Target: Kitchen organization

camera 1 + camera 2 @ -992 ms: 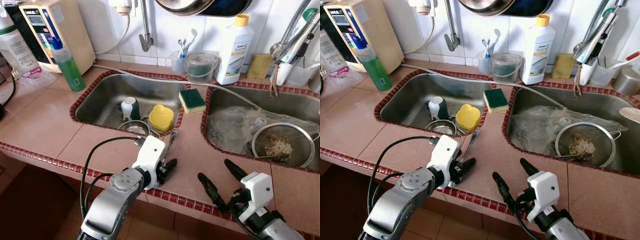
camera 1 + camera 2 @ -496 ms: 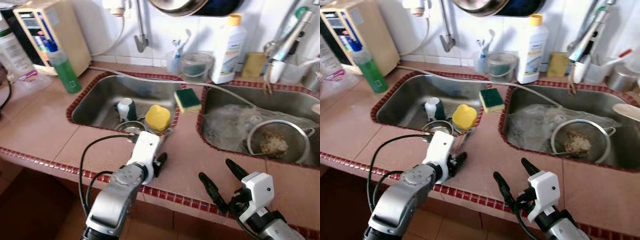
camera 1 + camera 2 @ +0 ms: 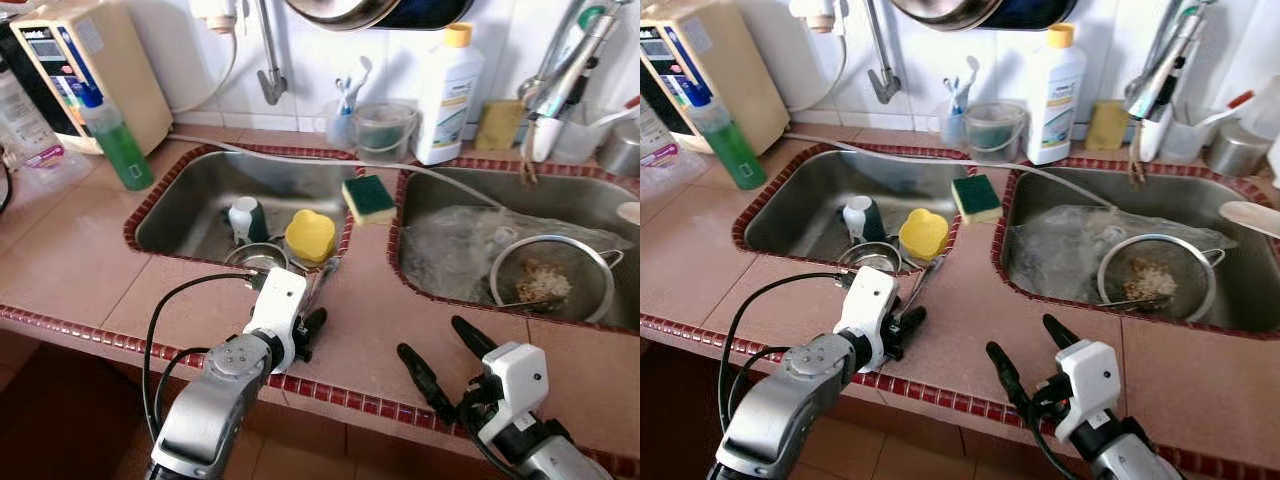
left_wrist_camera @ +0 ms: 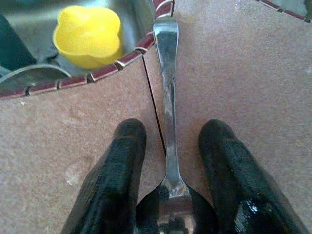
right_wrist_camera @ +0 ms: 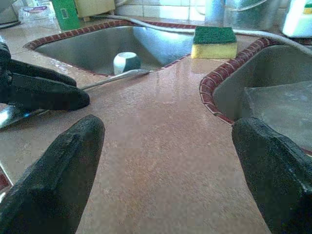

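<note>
A metal spoon [image 3: 324, 278] lies flat on the tiled counter [image 3: 380, 320], its far end on the rim of the left sink [image 3: 190, 205]. My left gripper [image 3: 312, 328] rests on the counter at the spoon's near end. In the left wrist view the spoon [image 4: 166, 87] runs between the two fingers [image 4: 127, 146], which stand apart on either side of it, so the gripper [image 4: 173, 127] is open. My right gripper [image 3: 430, 340] hovers open over the counter's front edge, to the right of the spoon, with nothing between its fingers.
The left sink holds a yellow cup [image 3: 310, 235], a steel bowl [image 3: 256, 258] and a white-lidded cup [image 3: 243, 215]. A green-and-yellow sponge [image 3: 368, 198] sits on the divider. The right sink has a strainer [image 3: 548, 282] and a plastic bag [image 3: 450, 250]. Bottles [image 3: 440, 95] line the back.
The whole view has swayed a little. The left gripper stays at the spoon's near end, and the right gripper holds the same open pose.
</note>
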You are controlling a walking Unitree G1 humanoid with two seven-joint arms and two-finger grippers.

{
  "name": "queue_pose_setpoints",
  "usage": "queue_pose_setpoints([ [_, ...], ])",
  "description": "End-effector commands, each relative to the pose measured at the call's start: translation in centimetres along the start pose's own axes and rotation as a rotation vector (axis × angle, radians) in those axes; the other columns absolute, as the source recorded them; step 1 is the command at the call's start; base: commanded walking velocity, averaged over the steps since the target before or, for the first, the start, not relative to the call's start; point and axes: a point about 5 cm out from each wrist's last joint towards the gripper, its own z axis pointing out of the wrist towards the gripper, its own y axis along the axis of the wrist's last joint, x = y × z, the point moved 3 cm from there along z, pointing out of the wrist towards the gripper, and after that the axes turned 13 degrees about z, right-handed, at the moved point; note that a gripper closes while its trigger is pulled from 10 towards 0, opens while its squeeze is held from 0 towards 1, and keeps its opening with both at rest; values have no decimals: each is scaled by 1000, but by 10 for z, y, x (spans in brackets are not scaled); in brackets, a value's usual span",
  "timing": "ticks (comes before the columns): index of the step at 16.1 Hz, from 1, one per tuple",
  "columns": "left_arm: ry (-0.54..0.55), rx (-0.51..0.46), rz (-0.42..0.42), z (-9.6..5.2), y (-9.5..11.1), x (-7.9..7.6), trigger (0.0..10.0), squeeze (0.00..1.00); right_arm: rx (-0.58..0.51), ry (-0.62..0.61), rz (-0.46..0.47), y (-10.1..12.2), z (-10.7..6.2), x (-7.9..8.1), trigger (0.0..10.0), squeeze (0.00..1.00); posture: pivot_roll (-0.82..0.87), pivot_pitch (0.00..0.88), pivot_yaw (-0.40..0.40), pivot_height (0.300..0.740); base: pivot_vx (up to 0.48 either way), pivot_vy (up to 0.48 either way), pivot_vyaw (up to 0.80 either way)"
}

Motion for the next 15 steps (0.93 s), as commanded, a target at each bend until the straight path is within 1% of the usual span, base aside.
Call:
queue_pose_setpoints([
  [1, -29, 155, -46, 0, -35, -5, 0, 0, -19, 24, 4, 6, 1, 6, 10000, 0, -291, 113, 114, 740, 0, 0, 0],
  [3, -23, 179, -63, -1, -40, -2, 0, 0, -22, 34, 6, 9, 2, 8, 10000, 0, -290, 114, 113, 740, 0, 0, 0],
  [10, -43, 181, -76, -4, -42, -2, 0, 0, -38, 57, 18, 17, 5, 13, 10000, 0, -285, 122, 109, 740, 0, 0, 0],
  [12, -43, 179, -82, -4, -42, -2, 0, 0, -28, 78, 52, 18, 5, 16, 10000, 0, -286, 123, 107, 740, 0, 0, 0],
  [15, -45, 175, -85, -4, -41, -2, 0, 0, -6, 98, 58, 16, 3, 19, 10000, 0, -286, 124, 105, 740, 0, 0, 0],
])
